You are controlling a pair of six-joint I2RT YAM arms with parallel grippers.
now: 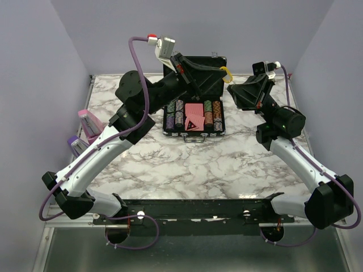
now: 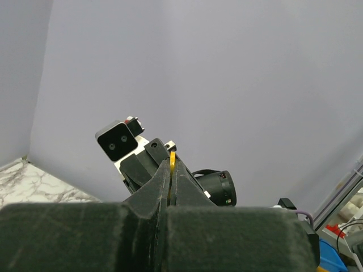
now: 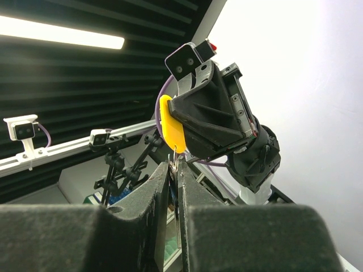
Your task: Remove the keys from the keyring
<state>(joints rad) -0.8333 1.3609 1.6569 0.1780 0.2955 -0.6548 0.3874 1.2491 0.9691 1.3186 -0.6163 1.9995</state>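
Both arms are raised above the far part of the table. My left gripper (image 1: pixel 222 70) is shut on the yellow keyring (image 1: pixel 228 74), which shows in the left wrist view as a thin yellow edge (image 2: pixel 172 161) pinched at the tips of the left gripper (image 2: pixel 170 170). In the right wrist view the keyring's yellow tag (image 3: pixel 170 129) sticks out of the left arm's fingers (image 3: pixel 207 122). Small silver keys (image 3: pixel 174 165) hang from it on a wire loop. My right gripper (image 3: pixel 176 170) is closing its jaws on them from below. From above, the right gripper (image 1: pixel 231 88) sits just under the keyring.
An open black chip case (image 1: pixel 168 122) with poker chips and pink cards lies on the marble table under the left arm. A pink item (image 1: pixel 88 120) and a purple one (image 1: pixel 75 144) stand at the table's left edge. Walls close in on three sides.
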